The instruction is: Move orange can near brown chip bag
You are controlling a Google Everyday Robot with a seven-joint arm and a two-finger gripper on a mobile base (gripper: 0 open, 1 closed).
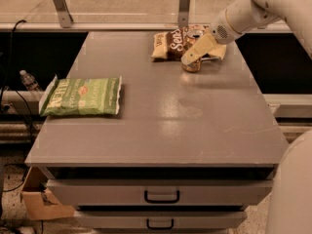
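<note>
- Near the far right corner of the table [161,130]: tool [196,52] slanting down over the orange can [191,67] and covering its upper part; whether gripping the can or loose around it, cannot tell.
- Orange can standing on the table just in front of the brown chip bag [168,45], toward that bag's right half; touching or slightly apart, cannot tell.
- Brown chip bag lying flat along the far edge, right of the middle, with its right end behind the tool.
- Green chip bag [80,97] lying flat by the left edge, well apart from the can and the brown bag.
- Pale robot arm [253,9] reaching in from the upper right, above the far right corner.
- Table top grey and matte, with faint scuffs and a dull sheen near the middle.
- Under the front edge, two drawers [97,194], one above the other, each with a dark handle [162,196].
- Beyond the far edge, two metal posts [58,4] rising from a rail.
- Left of the table and lower down, a plastic bottle [29,79] among pipes and cables; on the floor by the near left corner, a cardboard box [36,201].
- Rounded robot body [292,189] covering the near right corner.
- Lettering on the can too small to read; only part of the brown bag's white lettering showing.
</note>
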